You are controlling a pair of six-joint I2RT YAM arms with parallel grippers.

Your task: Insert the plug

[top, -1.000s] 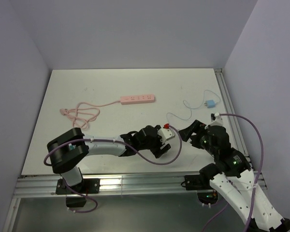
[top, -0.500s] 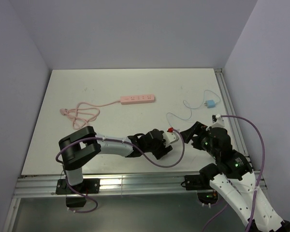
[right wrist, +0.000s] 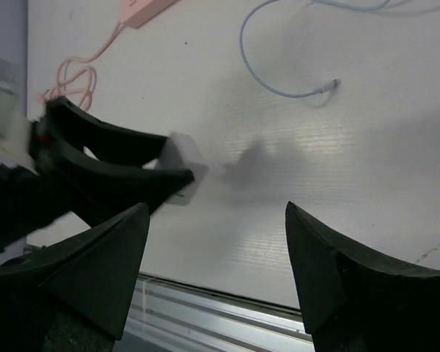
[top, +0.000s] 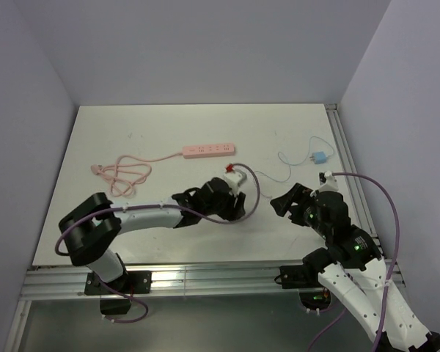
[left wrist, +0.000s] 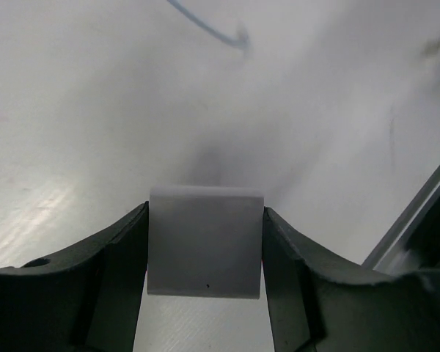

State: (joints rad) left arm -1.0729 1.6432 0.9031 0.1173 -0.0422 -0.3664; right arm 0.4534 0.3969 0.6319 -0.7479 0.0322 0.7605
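Observation:
The plug (top: 319,158) is light blue and lies at the far right of the table. Its thin pale cable (top: 286,169) loops toward the middle, and the cable's free end shows in the right wrist view (right wrist: 330,86). The plug itself is outside both wrist views. My left gripper (top: 240,199) is at the table's middle, well left of the plug. It is shut on a small white block (left wrist: 205,242), which also shows in the right wrist view (right wrist: 182,158). My right gripper (top: 282,199) is open and empty just right of it (right wrist: 216,209).
The pink power strip (top: 209,150) lies at the back centre, its pink cord (top: 125,172) coiled to the left. The strip's end (right wrist: 143,9) and cord (right wrist: 73,70) show in the right wrist view. Aluminium rails run along the front (top: 205,277) and right (top: 345,158) edges.
My left gripper has swung away from the front edge toward the middle of the table, still holding the white block, and its wrist has turned. The right arm has barely moved.

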